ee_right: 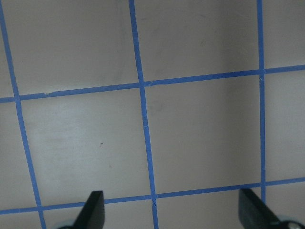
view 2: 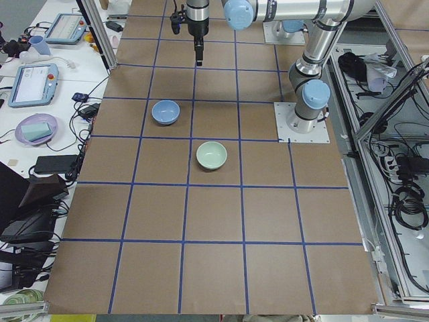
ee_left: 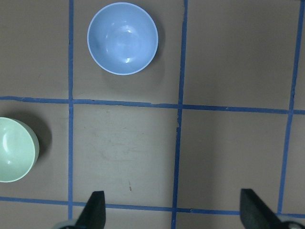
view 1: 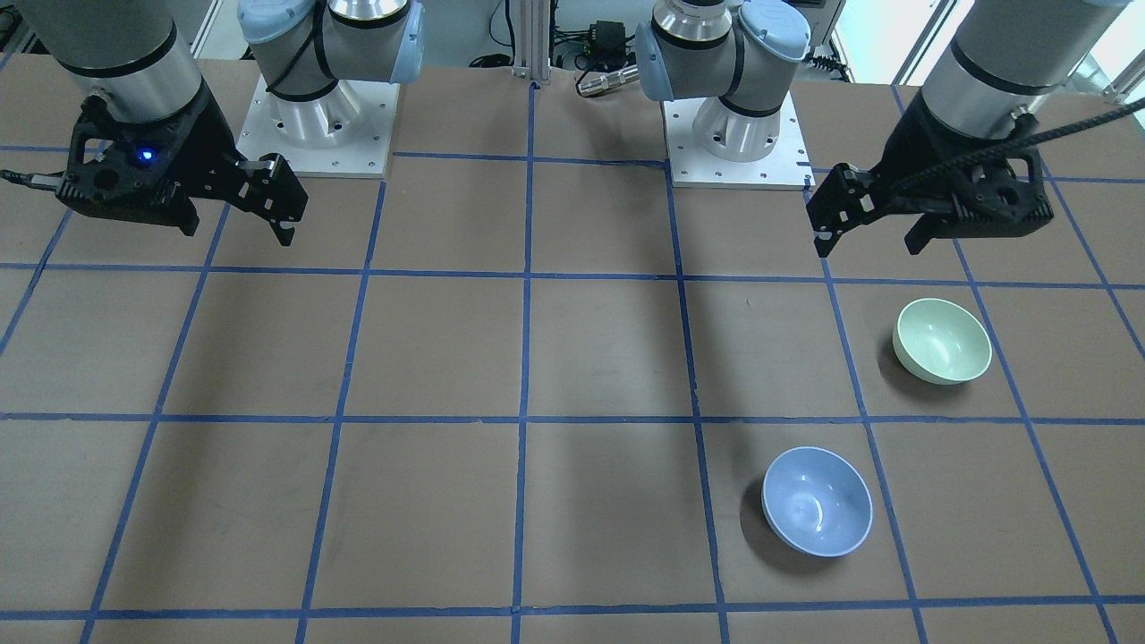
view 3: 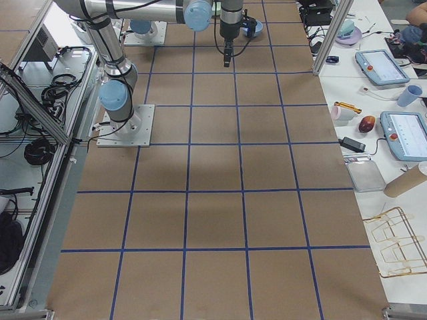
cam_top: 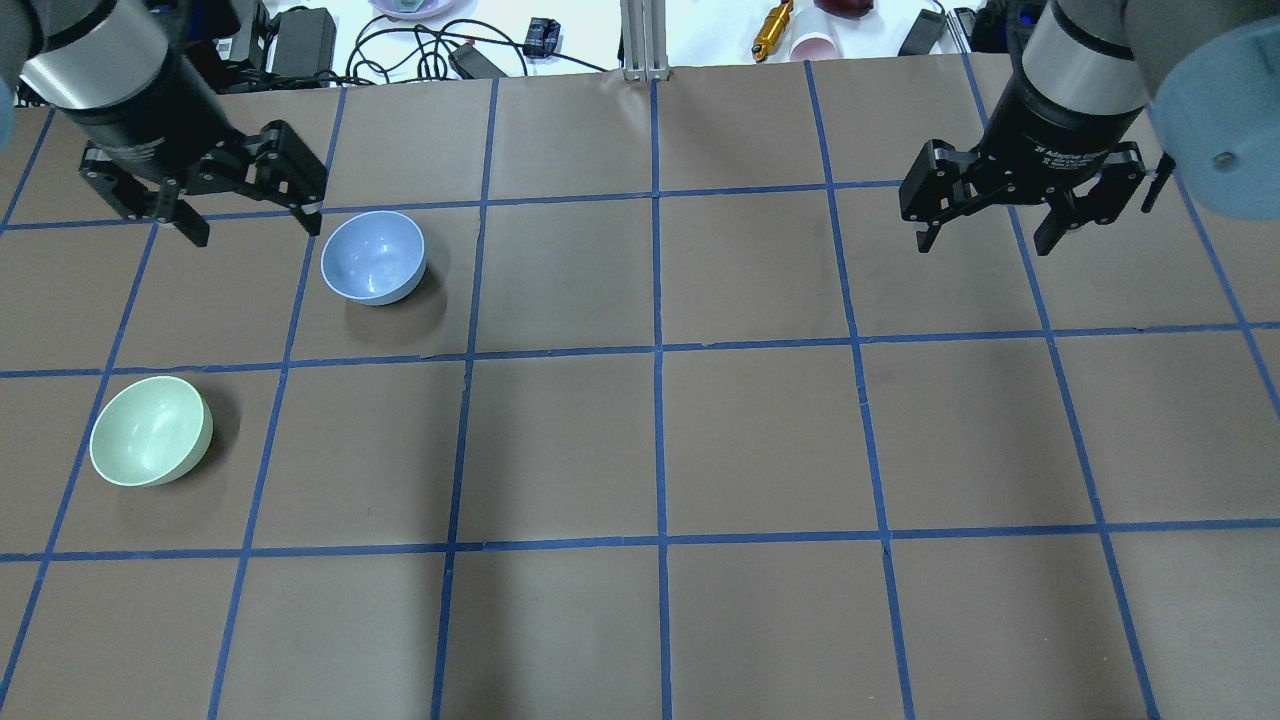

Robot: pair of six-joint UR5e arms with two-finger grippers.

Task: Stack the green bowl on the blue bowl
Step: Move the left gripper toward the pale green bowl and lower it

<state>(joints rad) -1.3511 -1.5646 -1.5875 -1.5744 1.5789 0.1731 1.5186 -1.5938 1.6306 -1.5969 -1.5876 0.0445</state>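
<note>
The green bowl (cam_top: 150, 430) sits upright on the brown table on my left side, well in from the table's left edge; it also shows in the front view (view 1: 942, 341) and the left wrist view (ee_left: 14, 150). The blue bowl (cam_top: 373, 257) sits upright and empty one grid square farther out, apart from it, and shows in the front view (view 1: 817, 501) and the left wrist view (ee_left: 122, 38). My left gripper (cam_top: 253, 228) is open and empty, raised above the table nearer to me than the blue bowl and a little right of it. My right gripper (cam_top: 985, 243) is open and empty, raised over bare table far to the right.
Blue tape lines (cam_top: 657, 350) divide the table into squares. The two arm bases (view 1: 318, 125) (view 1: 735, 134) stand at the robot's edge. Cables and small items (cam_top: 420, 45) lie beyond the table's far edge.
</note>
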